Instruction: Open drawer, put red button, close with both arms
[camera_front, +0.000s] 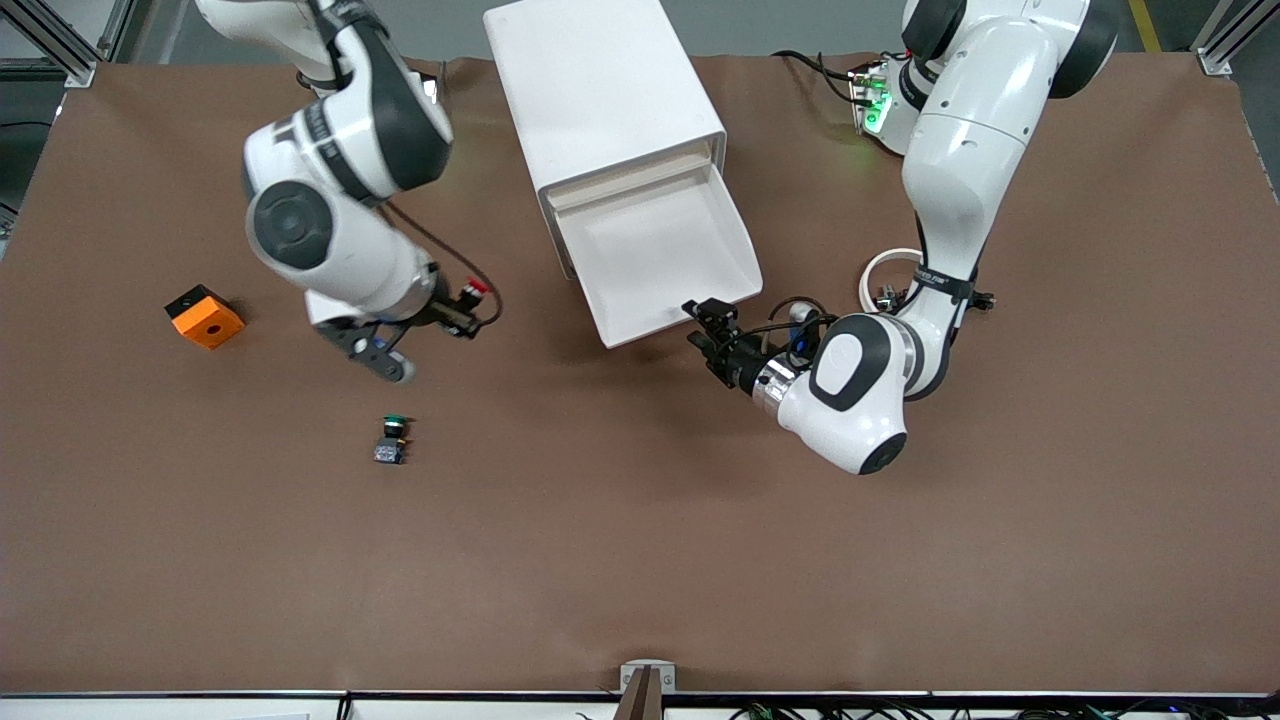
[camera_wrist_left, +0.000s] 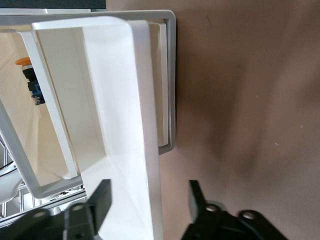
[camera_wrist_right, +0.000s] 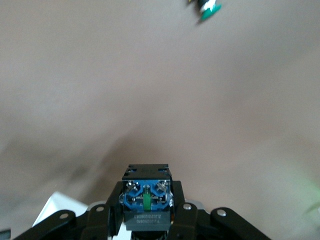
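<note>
While drawer (camera_front: 668, 262) gapes, brown table (camera_front: 900, 560)

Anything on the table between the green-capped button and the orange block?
Nothing: in the front view only bare brown table shows between the green-capped button and the orange block. The right gripper, holding the red button, is above the table, nearer the drawer.

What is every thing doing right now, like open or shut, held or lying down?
Wide white tray drawer: pulled open, with a small orange-capped push button inside.
Small red-capped push button: held up over the table.
Right gripper: shut on the red button.
Left gripper: open, astride the drawer's front edge.
Small green-capped push button: lying on the table.
Orange block: resting on the table.
</note>
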